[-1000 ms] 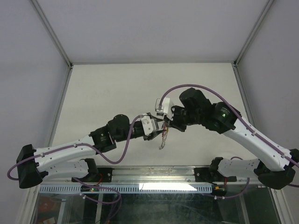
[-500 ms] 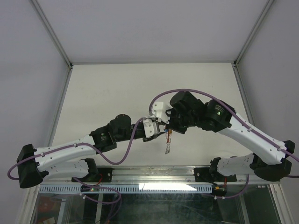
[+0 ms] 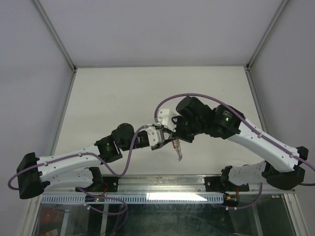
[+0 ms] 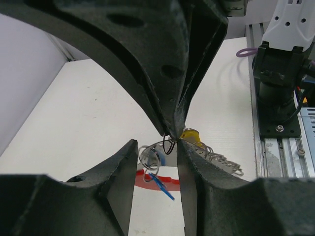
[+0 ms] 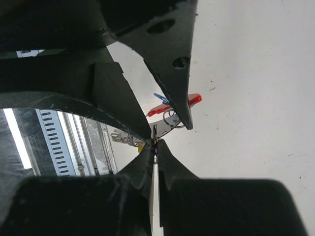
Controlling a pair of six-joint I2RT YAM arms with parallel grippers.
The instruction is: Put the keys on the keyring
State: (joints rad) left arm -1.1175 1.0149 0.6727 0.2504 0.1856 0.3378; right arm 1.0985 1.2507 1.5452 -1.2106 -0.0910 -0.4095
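Both grippers meet above mid-table. My right gripper (image 3: pixel 173 139) (image 5: pixel 155 142) is shut on a thin dark wire loop of the keyring (image 3: pixel 178 151), which hangs from its tips. In the left wrist view those tips (image 4: pixel 171 132) come down from above. Below them hang the silvery ring (image 4: pixel 149 157), the red tab (image 4: pixel 156 178), the blue key (image 4: pixel 162 187) and the chain (image 4: pixel 221 160). A yellow key head (image 4: pixel 191 135) shows just behind. My left gripper (image 4: pixel 156 143) (image 3: pixel 165 140) is open, one finger on each side of the silvery ring. I cannot tell whether they touch it.
The metal rail (image 3: pixel 162 184) with both arm bases runs along the near table edge. The right arm's base (image 4: pixel 278 64) stands close on the right of the left wrist view. White enclosure walls and frame posts (image 3: pixel 59 44) bound the table.
The right arm has shifted slightly left, its gripper still close to the left one. The dangling chain has swung a little to the right.
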